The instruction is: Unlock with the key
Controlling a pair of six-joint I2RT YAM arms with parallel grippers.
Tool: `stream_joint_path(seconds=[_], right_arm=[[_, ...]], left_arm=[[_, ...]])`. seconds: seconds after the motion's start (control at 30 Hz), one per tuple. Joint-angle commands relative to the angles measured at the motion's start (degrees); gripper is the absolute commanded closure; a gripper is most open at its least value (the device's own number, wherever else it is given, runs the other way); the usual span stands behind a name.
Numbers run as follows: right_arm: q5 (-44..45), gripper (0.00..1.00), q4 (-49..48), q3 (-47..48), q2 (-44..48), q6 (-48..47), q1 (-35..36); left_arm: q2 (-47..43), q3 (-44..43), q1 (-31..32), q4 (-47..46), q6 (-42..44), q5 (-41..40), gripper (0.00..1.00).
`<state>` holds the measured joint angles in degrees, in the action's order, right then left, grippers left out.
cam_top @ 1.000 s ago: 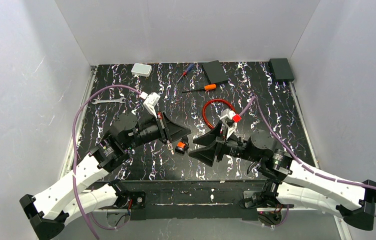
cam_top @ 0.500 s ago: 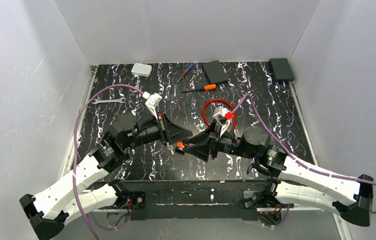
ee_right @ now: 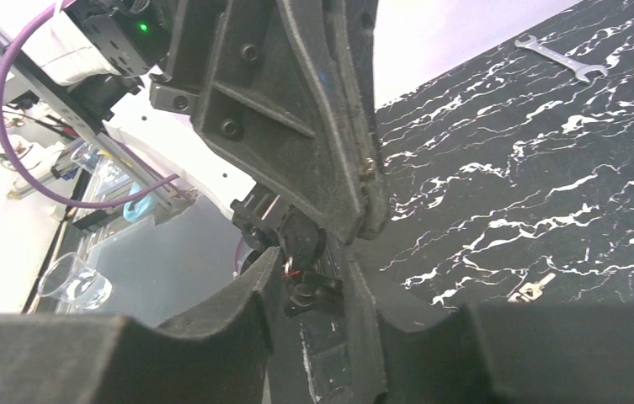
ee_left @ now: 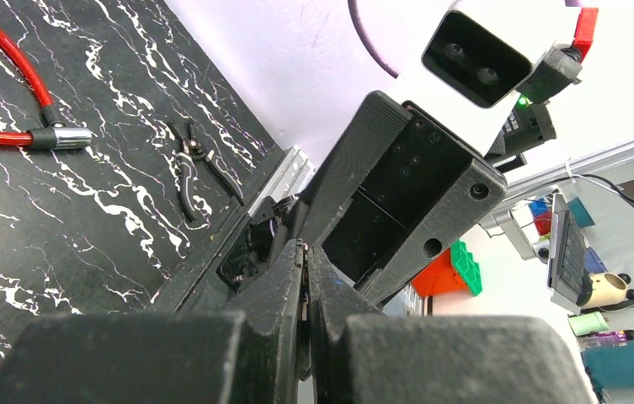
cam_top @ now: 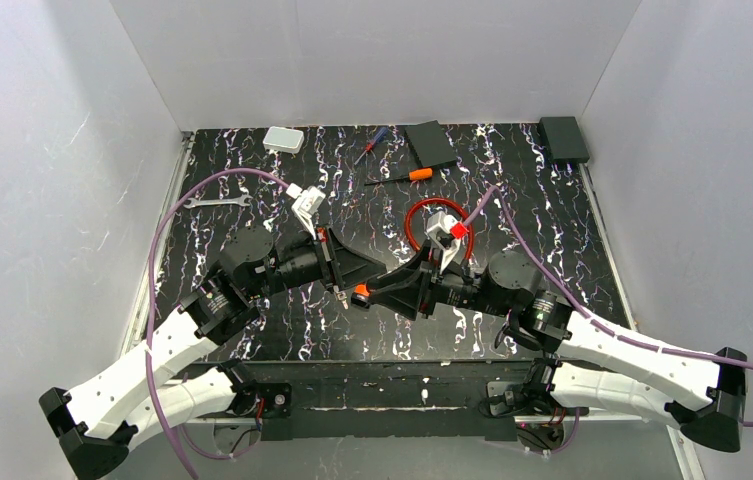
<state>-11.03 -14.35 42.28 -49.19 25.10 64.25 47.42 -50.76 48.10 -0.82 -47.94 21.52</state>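
The key (cam_top: pixel 360 292) is at the tips of my left gripper above the table's near middle. My left gripper (cam_top: pixel 339 291) is shut on its thin metal part; in the left wrist view (ee_left: pixel 305 250) only a sliver shows between the closed jaws. My right gripper (cam_top: pixel 374 293) faces it from the right. In the right wrist view (ee_right: pixel 313 278) its jaws are still partly open. The red cable (cam_top: pixel 410 225) lies coiled behind the right gripper, and its silver end shows in the left wrist view (ee_left: pixel 69 136).
At the back lie a flat wrench (cam_top: pixel 217 201), an orange-handled screwdriver (cam_top: pixel 407 176), a small screwdriver (cam_top: pixel 372 143), a white box (cam_top: pixel 283 139), a black pad (cam_top: pixel 430 143) and a black box (cam_top: pixel 563 138). Pliers (ee_left: pixel 199 164) and a small loose key (ee_right: pixel 530 289) lie on the table.
My right gripper has moved left to the key and its jaws have narrowed. My left gripper has stayed in place, shut.
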Motion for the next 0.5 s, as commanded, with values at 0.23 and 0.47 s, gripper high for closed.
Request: stream_joint_path(seconds=[0.23, 0.47], right_arm=[[-1.74, 0.98, -5.07, 1.43, -0.11, -0.24, 0.18], [-1.18, 0.99, -6.57, -0.34, 1.18, 1.15, 0.18]], left_arm=[[0.29, -0.99, 0.55, -1.29, 1.32, 1.1, 1.0], [-0.34, -0.65, 0.55, -1.21, 1.45, 0.17, 0.46]])
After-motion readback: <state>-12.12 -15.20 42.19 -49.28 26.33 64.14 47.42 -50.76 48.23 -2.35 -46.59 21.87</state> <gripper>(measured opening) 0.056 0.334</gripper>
